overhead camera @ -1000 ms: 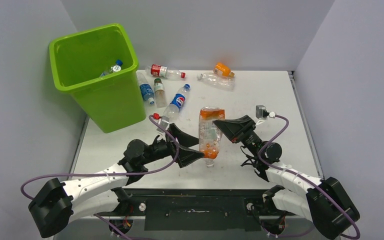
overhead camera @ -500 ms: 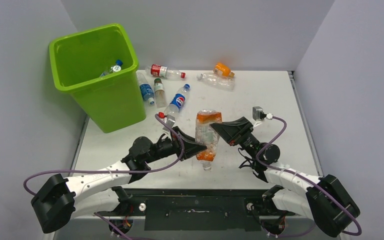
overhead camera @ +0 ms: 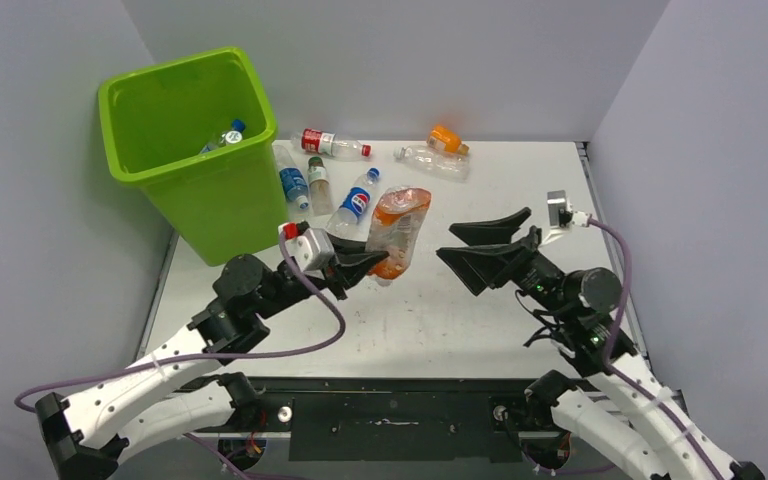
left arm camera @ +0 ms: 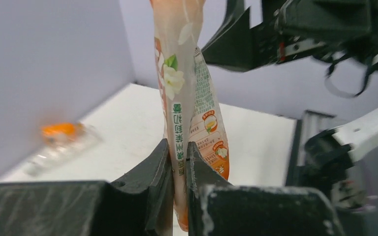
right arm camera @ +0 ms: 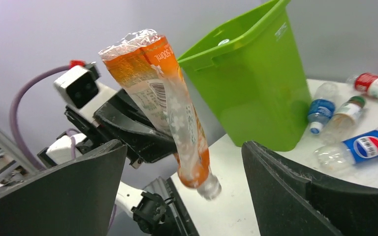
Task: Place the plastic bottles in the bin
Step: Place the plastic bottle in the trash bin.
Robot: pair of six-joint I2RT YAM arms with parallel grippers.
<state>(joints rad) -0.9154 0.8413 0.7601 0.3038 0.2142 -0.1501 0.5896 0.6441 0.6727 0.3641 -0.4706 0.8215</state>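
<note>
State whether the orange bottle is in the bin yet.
Out: the left gripper holds the orange bottle in the air, short of the bin.

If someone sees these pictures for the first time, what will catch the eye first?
The lime-green bin at the far left of the table stands out first, far bigger than anything else. Next is the crushed orange bottle held in the air mid-table, pinched by the shut left gripper, with the right gripper open beside it. Loose bottles lie on the table behind, right of the bin.

Lab bench [overhead camera: 460, 320], plain partition walls [overhead camera: 410, 60]
</note>
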